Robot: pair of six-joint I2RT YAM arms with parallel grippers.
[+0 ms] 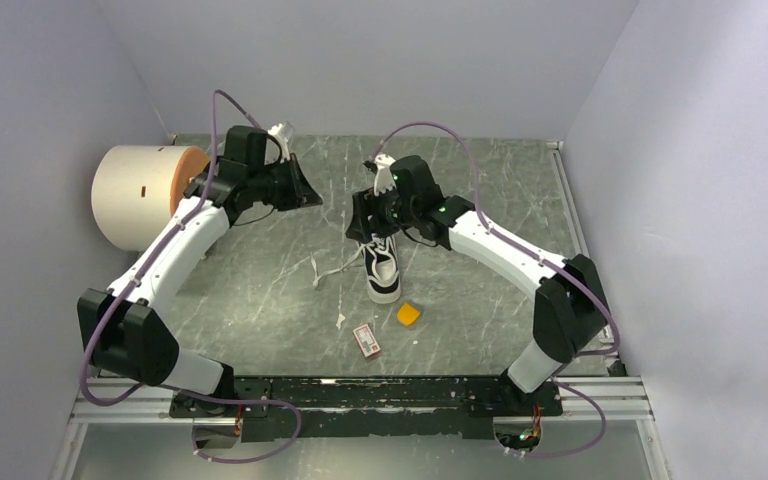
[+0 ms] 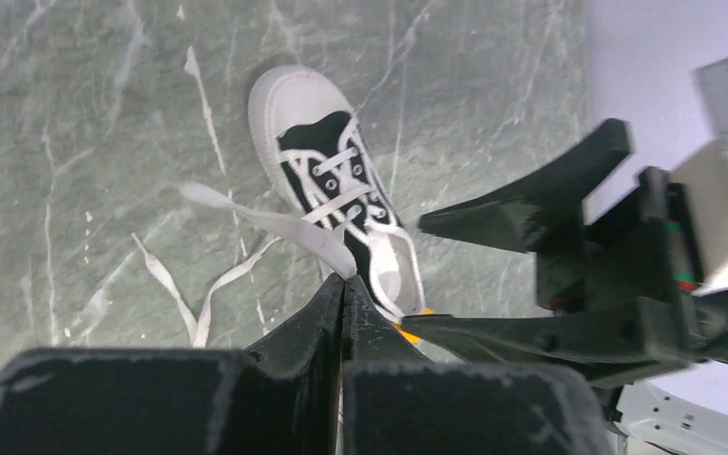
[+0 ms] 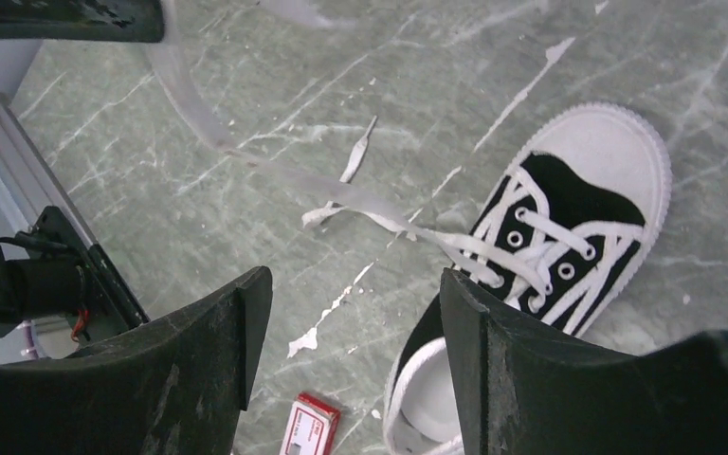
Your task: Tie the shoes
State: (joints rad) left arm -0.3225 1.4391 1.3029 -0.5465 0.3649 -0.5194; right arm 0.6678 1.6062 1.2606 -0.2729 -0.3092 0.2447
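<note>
The left gripper (image 2: 343,282) is clamped tight on one lace (image 2: 265,224), its two fingers pressed together with the white band pinched between the tips. From there the lace rises off the shoe toward the upper left of the right wrist view. The right gripper (image 3: 353,294) hangs just above the sneaker (image 3: 569,204) with its jaws spread wide and nothing between them.

The sneaker stands upright on its sole near the middle of the table (image 1: 260,320), heel toward the arm bases, directly beneath the right gripper.

Judging by how things lie, the task is at an early stage. One lace end has been picked up, but no crossing, loop or knot shows above the eyelets. The other lace (image 2: 165,279) lies slack on the table to the shoe's side, well apart from both grippers. What is probably left is nearly everything — taking the second lace, crossing the two, forming loops and pulling a bow snug.

Counted:
- one sneaker — no pair in view
- two lace ends, one held and one loose
- one orange block (image 1: 408,314) just beside the heel
- one red-and-white card (image 1: 367,340) nearer the bases
- one large pale roll (image 1: 140,200) at the far left
</note>
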